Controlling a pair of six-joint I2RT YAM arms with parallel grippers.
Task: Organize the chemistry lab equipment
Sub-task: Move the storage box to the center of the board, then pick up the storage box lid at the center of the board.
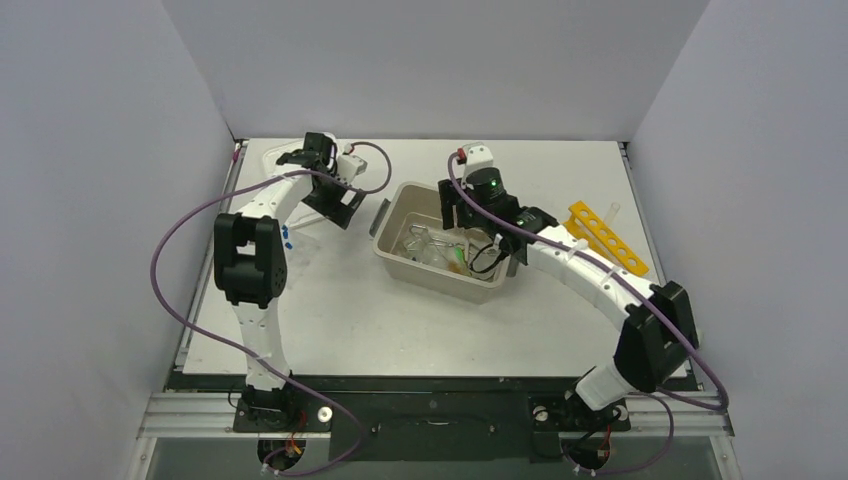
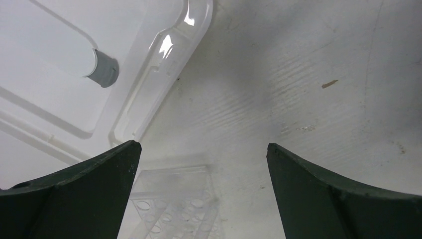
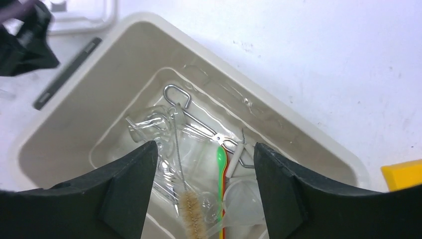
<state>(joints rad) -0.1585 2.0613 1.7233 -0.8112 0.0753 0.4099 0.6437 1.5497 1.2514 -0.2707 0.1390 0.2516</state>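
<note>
Glassware (image 3: 148,124), forceps (image 3: 199,123), wire brush (image 3: 192,214) and spatula (image 3: 221,162) lie jumbled inside the tub (image 3: 64,119); nothing looks sorted yet. Right claw (image 3: 204,149) hangs wide and empty above the tub, left claw (image 2: 204,147) wide, empty, beside it.

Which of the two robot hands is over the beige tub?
The right hand, open above the tub; the left hand hangs over bare table beside the white lid.

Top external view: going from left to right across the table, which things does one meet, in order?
First the left gripper, then the large beige plastic tub, then the yellow plastic rack with round holes.
</note>
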